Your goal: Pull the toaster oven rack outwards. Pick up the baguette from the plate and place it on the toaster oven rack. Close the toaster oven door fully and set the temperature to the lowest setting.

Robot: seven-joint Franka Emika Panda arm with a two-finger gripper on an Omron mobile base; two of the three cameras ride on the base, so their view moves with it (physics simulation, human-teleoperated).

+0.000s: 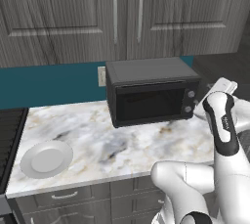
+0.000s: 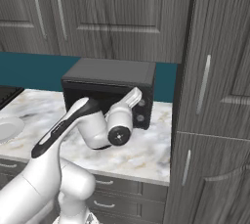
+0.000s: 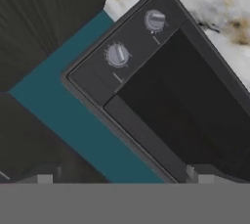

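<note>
Marble-patterned bench [image 1: 122,140] runs below dark grey wall cupboards [image 1: 122,12] and a teal back wall [image 1: 49,83] in the left base view. On it, against the wall, stands the toaster oven [image 1: 151,91], its door [image 1: 149,104] upright and shut, with two round knobs [image 1: 190,101] one above the other at its right front. A white plate [image 1: 46,159] lies well apart from it, near the bench's front left corner, with nothing on it that can be made out. The white arm [image 1: 222,130] rises at the lower right, its hand reaching toward the oven's right side.

From the right base view, the arm [image 2: 73,120] bends across in front of the oven [image 2: 110,78], hiding most of the door. The plate's edge [image 2: 10,127] shows at the far left. A tall cupboard [image 2: 215,96] stands just right of the bench.

Along the hand, the view is rolled: the two knobs [image 3: 117,55] sit on the oven's dark panel, beside the dark glass door [image 3: 185,105]. The pincer [image 3: 119,178] has its tips spread as wide as they go, holding nothing, short of the oven front.
</note>
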